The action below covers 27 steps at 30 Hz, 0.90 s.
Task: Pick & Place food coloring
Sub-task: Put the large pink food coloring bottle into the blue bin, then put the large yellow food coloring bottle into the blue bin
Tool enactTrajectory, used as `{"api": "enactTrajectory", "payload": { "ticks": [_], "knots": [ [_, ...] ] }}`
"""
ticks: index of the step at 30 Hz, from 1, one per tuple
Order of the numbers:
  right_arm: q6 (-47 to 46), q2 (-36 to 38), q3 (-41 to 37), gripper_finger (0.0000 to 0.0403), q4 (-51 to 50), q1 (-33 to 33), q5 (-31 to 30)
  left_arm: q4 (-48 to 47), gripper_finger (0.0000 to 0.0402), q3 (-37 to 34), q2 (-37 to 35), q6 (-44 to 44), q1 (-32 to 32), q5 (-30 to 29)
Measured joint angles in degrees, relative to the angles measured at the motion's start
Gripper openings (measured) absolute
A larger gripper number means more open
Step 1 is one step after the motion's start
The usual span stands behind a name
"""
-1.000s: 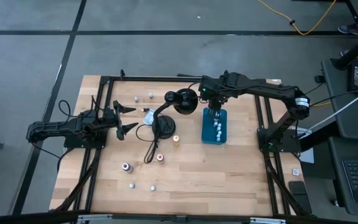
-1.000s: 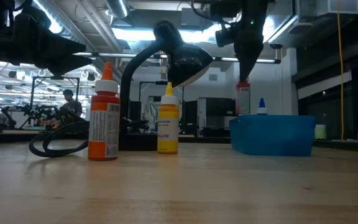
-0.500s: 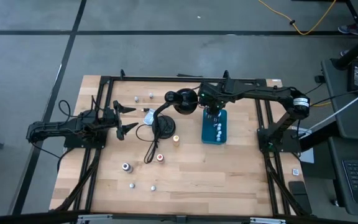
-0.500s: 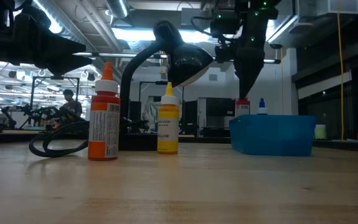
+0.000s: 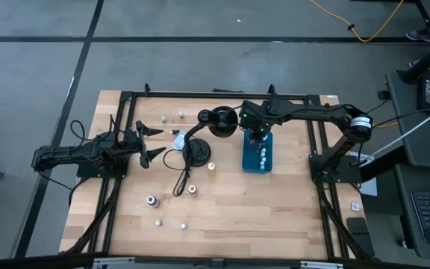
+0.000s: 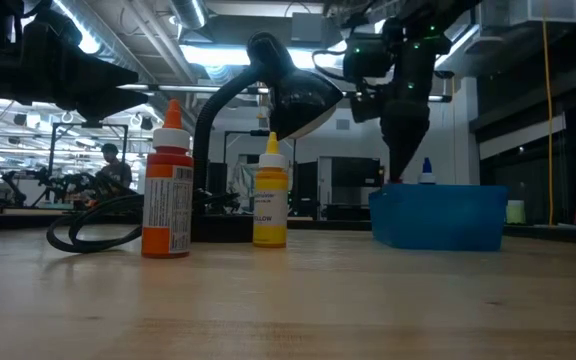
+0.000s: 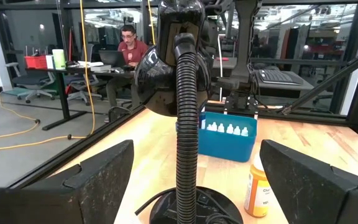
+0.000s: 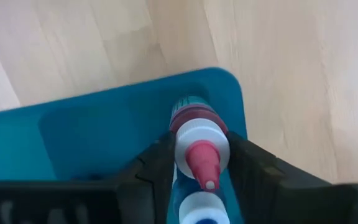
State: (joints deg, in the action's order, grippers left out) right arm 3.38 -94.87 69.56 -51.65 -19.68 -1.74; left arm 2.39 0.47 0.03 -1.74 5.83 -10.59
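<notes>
My right gripper (image 5: 256, 134) points down into the far end of the teal box (image 5: 258, 153) and is shut on a small food coloring bottle (image 8: 197, 143) with a white collar and a red tip. A row of other small bottles (image 7: 229, 129) stands in the box, one with a blue cap (image 6: 426, 172). Loose bottles stand upright on the table, among them a yellow one (image 5: 211, 167) and a red one (image 5: 192, 190). My left gripper (image 5: 151, 142) waits open at the table's left, facing the black lamp (image 5: 215, 123). My right gripper pinches the bottle between its two fingers (image 8: 157, 165), at the white collar (image 8: 182, 146) just below the tip. The fingers come from above, pointing down. The bottle stays upright with its body down inside the box's far end. I cannot tell whether its base rests on the floor.
The lamp's head (image 6: 303, 95) hangs close to the left of my right gripper, with its base and cord (image 5: 185, 161) mid-table. Several more small bottles (image 5: 157, 222) stand near the front left and at the far left (image 5: 172, 116). Bare wood lies at the front right (image 5: 275, 217).
My right gripper has gone down with the red-tipped bottle into the far end of the teal box. In the low view the bottle, earlier above the box's rim, has sunk behind the box's wall.
</notes>
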Motion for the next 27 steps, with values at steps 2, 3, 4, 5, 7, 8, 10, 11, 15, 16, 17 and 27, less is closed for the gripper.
{"api": "enactTrajectory", "payload": {
  "ticks": [2,3,4,5,7,8,10,11,15,16,17,27],
  "knots": [
    [-0.1,0.1,0.0,0.0153,0.5,-0.1,0.0,0.0,0.0345,0.0,0.0,0.0,0.0,0.0],
    [-0.2,0.3,0.0,0.0159,0.6,-0.1,0.1,0.0,0.0345,0.0,0.0,0.0,0.0,0.0],
    [-0.3,0.6,0.0,0.0166,0.7,-0.2,0.1,0.0,0.0345,0.0,0.0,0.0,0.0,0.0],
    [-0.6,0.9,0.0,0.0172,0.8,-0.2,0.0,0.0,0.0345,0.0,0.0,0.0,0.0,0.0],
    [-1.3,1.2,0.0,0.0185,0.6,-0.2,-0.4,0.0,0.0345,0.0,0.0,0.0,0.0,0.0],
    [-1.4,1.5,0.0,0.0191,0.5,-0.2,-0.9,0.0,0.0345,0.0,0.0,0.0,0.0,0.0],
    [-1.4,2.4,0.0,0.0203,0.5,-0.2,-1.9,0.0,0.0345,0.0,0.0,0.0,0.0,0.0],
    [-1.4,3.0,0.0,0.0208,0.5,-0.2,-2.6,0.0,0.0345,0.0,0.0,0.0,0.0,0.0],
    [-1.4,5.8,0.0,0.0223,0.3,0.0,-5.0,0.0,0.0345,0.0,0.0,0.0,0.0,0.0],
    [-1.4,6.6,0.0,0.0224,0.2,0.2,-5.4,0.0,0.0345,0.0,0.0,0.0,0.0,0.0],
    [-1.4,7.4,0.0,0.0225,0.1,0.5,-5.8,0.0,0.0345,0.0,0.0,0.0,0.0,0.0],
    [-7.7,15.1,0.1,0.0251,-1.3,5.6,-7.0,0.0,0.0345,0.0,0.0,0.0,0.0,0.0]
  ]
}}
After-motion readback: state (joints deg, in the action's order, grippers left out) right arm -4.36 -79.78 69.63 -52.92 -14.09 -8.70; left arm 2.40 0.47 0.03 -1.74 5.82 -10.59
